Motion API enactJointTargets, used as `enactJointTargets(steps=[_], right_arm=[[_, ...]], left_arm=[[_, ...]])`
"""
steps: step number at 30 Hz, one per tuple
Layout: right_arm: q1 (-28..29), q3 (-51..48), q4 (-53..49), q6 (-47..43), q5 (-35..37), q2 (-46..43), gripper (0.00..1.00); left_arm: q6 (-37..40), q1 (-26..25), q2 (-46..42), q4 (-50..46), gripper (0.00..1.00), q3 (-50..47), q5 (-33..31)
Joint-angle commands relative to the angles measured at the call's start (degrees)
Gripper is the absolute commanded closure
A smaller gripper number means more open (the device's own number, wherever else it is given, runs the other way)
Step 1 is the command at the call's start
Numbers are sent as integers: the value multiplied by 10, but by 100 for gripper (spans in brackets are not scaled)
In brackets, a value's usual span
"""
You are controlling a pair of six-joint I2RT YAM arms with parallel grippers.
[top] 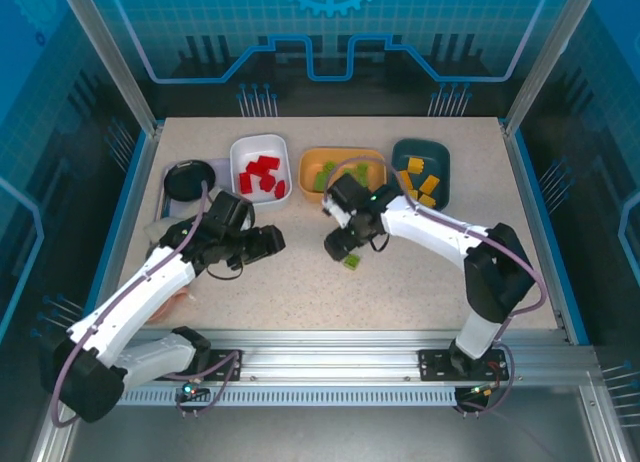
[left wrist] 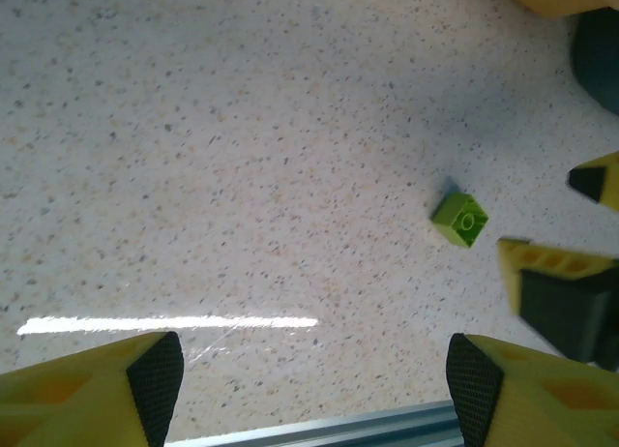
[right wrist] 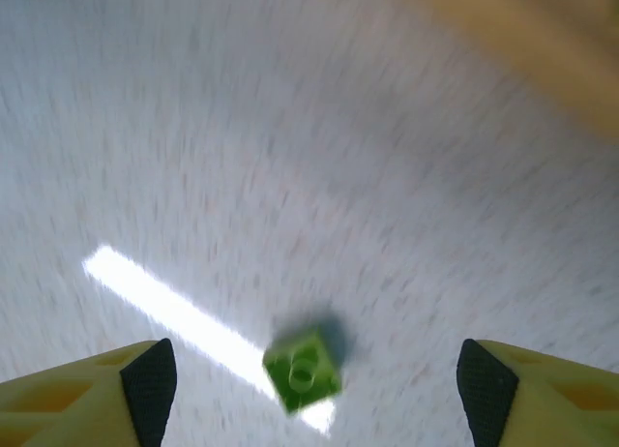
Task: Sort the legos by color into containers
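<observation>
Green lego (left wrist: 460, 220) lies on the table (top: 300, 282) beneath the wide-open, empty right hand (right wrist: 316, 381); left hand (left wrist: 314, 374) gapes empty.

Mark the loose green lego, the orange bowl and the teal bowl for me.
loose green lego (left wrist: 460, 220): left wrist view, studded top face.
orange bowl (top: 340, 151): top external view, far rim.
teal bowl (top: 420, 143): top external view, far rim.
</observation>
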Motion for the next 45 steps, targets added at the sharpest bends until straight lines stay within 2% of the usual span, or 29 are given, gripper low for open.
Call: enactJointTargets(steps=[1, 5, 11, 20, 24, 27, 30, 33, 38, 45], right_arm=[[14, -7, -14, -78, 6, 23, 16], [16, 12, -22, -90, 31, 73, 17], [6, 40, -44, -83, 32, 125, 30], [5, 34, -41, -68, 28, 131, 60], [-5, 45, -43, -54, 26, 108, 66], [-37, 75, -50, -28, -1, 79, 67], [-80, 128, -52, -4, -37, 63, 67], [-119, 206, -55, 22, -83, 91, 67], [-158, 373, -77, 64, -133, 200, 68], [-170, 589, -145, 107, -148, 373, 69]], left_arm=[[-6, -4, -25, -30, 24, -17, -16], [-12, -4, -32, -30, 24, -18, -18], [-17, -4, -36, -32, 24, -11, -21], [-22, -4, -43, -29, 25, -15, -21], [-20, -4, -38, -24, 25, -8, -20], [-18, -4, -26, -20, 25, 14, -24], [-14, -4, -5, -11, 25, 43, -31], [-8, -4, 28, -1, 25, 76, -39], [-10, -3, 88, 16, 25, 129, -59], [-11, -4, 154, 34, 26, 181, -58]])
